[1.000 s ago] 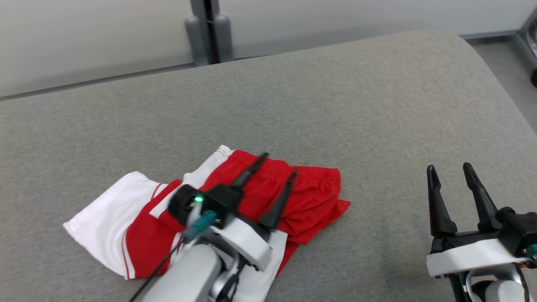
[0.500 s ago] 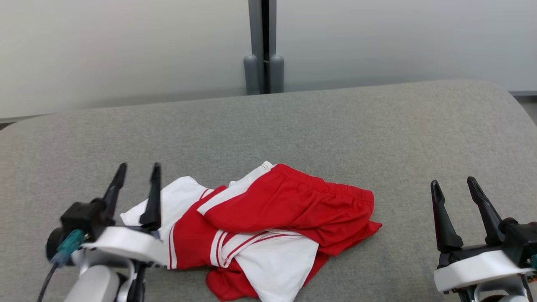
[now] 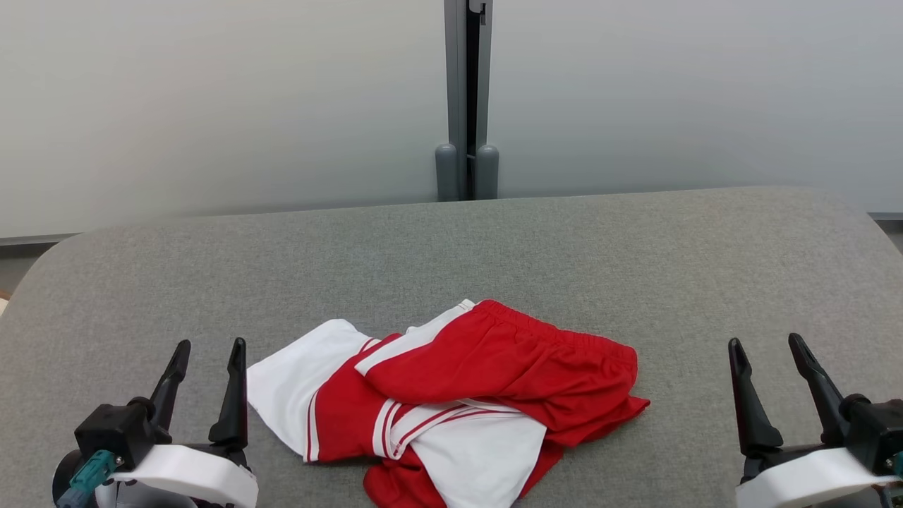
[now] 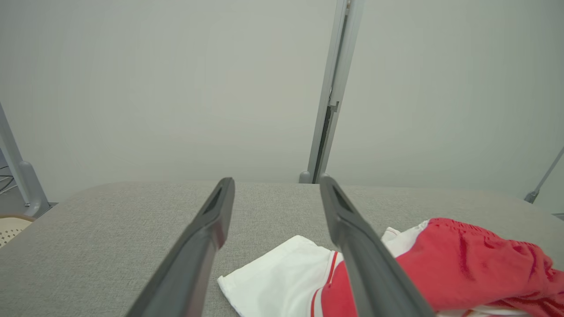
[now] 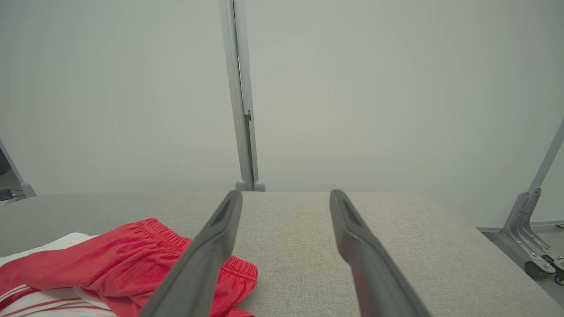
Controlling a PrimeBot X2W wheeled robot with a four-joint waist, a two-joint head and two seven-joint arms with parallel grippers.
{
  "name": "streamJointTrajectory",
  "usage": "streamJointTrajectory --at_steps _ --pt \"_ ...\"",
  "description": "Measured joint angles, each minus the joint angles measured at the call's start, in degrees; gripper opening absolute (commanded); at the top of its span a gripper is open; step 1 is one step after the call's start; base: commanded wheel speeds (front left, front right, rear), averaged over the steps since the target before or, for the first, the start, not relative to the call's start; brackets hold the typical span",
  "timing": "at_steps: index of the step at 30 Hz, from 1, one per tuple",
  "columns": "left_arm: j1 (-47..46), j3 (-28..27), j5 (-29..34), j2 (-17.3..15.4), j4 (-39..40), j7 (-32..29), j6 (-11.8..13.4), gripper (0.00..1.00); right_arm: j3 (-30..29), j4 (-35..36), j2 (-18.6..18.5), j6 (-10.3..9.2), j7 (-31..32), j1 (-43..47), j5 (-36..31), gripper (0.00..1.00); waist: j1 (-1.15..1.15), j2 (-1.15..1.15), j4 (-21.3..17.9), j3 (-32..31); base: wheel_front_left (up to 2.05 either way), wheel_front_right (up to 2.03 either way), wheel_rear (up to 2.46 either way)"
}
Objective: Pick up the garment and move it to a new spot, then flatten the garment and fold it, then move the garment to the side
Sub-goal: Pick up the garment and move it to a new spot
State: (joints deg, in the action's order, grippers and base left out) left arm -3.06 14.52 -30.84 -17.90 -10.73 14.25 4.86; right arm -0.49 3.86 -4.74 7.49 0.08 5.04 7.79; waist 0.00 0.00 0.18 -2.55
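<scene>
Grey padded table (image 3: pixel 564 247) carries the garment (image 3: pixel 494 374) bunched by the middle of its near edge, between left gripper (image 3: pixel 209 346) and right gripper (image 3: pixel 765 342), jaws wide and empty; recommended: grasp opposite outer edges, lift evenly.

My head camera looks down at the tabletop (image 3: pixel 564 254); both wrist cameras look low along it, sharing the garment (image 3: pixel 508 367).
</scene>
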Motion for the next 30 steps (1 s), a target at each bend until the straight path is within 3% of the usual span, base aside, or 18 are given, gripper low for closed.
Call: streamJointTrajectory --at_steps 24,30 --pt "1.08 2.8 0.76 -0.54 1.69 -2.13 1.24 1.0 -0.56 1.33 0.56 0.0 2.03 2.07 -0.01 1.0 0.0 0.0 1.75 -0.44 0.0 0.0 0.0" --pt "-3.82 7.92 3.6 0.37 2.38 -4.28 -0.94 1.0 -0.74 1.66 0.59 0.0 2.48 1.93 -0.19 1.0 0.0 0.0 2.05 0.78 0.0 0.0 0.0"
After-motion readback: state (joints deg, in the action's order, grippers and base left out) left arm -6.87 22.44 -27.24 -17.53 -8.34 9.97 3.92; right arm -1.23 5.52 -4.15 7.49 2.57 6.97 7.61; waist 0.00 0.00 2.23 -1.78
